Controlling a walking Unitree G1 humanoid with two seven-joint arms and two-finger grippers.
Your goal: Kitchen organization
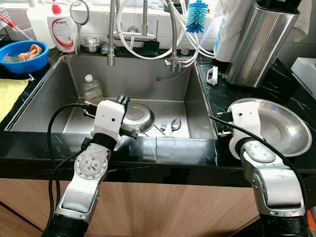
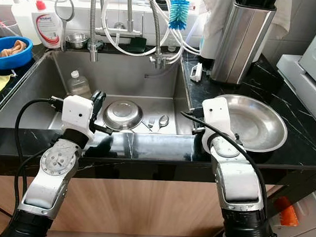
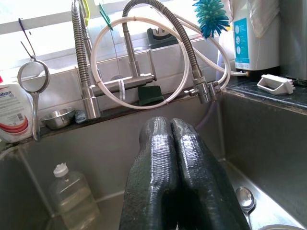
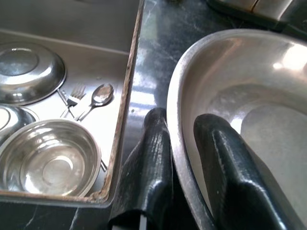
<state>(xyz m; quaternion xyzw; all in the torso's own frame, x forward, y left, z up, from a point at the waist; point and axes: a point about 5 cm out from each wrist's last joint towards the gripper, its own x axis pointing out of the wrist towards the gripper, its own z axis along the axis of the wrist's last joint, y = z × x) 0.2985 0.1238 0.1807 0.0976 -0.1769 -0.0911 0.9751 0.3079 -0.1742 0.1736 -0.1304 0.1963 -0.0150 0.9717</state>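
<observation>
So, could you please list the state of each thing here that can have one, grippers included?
Left gripper: shut, empty, held over the sink.
Right gripper: open, with its fingers either side of the rim of the large steel bowl.
Large steel bowl: upright on the counter, empty.
Steel plate: upside down in the sink.
Small steel bowl: upright in the sink, empty.
Plastic bottle: upright, capped.

A home kitchen: steel sink, faucet, black stone counter.
</observation>
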